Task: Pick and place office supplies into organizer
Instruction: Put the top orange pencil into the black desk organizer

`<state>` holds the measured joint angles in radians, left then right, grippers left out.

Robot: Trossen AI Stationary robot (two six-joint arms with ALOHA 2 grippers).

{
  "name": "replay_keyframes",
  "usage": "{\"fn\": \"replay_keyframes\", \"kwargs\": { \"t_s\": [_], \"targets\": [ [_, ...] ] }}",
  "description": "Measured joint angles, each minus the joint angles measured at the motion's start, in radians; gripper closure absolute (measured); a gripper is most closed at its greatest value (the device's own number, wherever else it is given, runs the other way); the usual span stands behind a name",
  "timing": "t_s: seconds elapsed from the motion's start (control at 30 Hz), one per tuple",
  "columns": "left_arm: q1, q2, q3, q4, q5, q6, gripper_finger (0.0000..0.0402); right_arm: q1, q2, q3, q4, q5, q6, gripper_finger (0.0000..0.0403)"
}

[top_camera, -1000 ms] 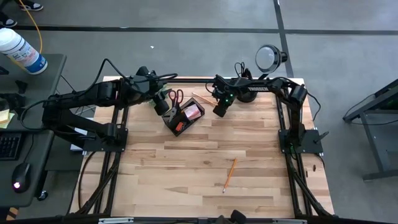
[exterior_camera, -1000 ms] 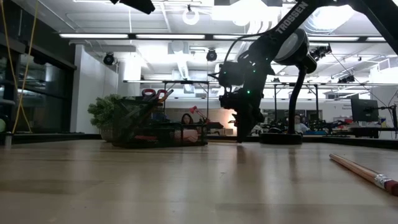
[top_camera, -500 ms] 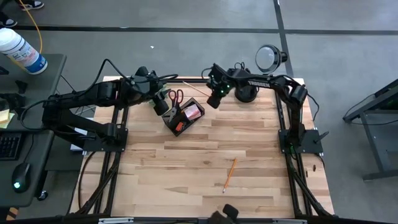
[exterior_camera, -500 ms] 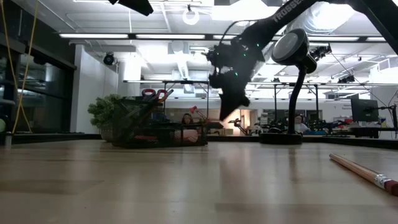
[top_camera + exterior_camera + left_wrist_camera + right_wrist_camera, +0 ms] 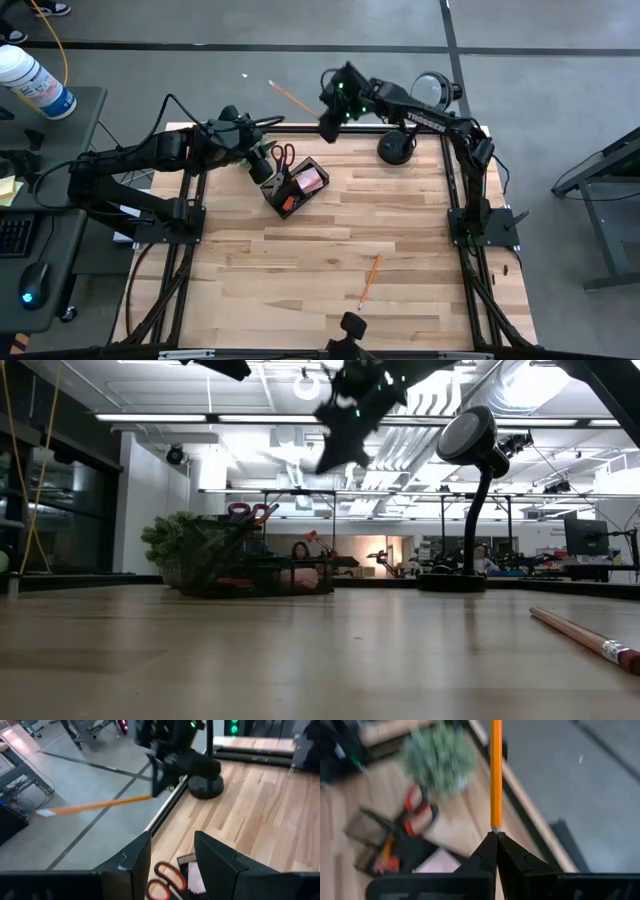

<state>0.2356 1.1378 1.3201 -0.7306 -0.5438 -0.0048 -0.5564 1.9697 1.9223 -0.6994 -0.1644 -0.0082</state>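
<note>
While the right arm stretches out long from its base toward the far edge of the table, the right gripper (image 5: pixel 328 118) hangs high in the air with its fingers pinched together on a pencil (image 5: pixel 288 96), which sticks out from the fingertips past the table's far edge, over the grey floor. Seen from table height, this gripper (image 5: pixel 335 455) sits far above the wood, up against the ceiling lights. Below and to its left-arm side stands the organizer (image 5: pixel 297 188), holding the red-handled scissors (image 5: pixel 284 156) and the pink sticky-note pad (image 5: pixel 311 180). Right at the organizer's far corner, the left gripper (image 5: pixel 262 168) points down from a bent left arm, its fingers (image 5: pixel 134 865) standing apart well above the scissors, nothing between them. Well away from both grippers, a second pencil (image 5: pixel 369 280) lies loose on the near part of the table.
</note>
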Motion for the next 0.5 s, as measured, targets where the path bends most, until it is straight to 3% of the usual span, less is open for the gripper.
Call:
{"fn": "replay_keyframes", "kwargs": {
  "t_s": [0.5],
  "targets": [
    [0.0,-0.019,0.0,0.545,0.011,0.246,0.0263,0.002,-0.001,0.434,0.003,-0.146,-0.037,0.0403]
  ]
}}
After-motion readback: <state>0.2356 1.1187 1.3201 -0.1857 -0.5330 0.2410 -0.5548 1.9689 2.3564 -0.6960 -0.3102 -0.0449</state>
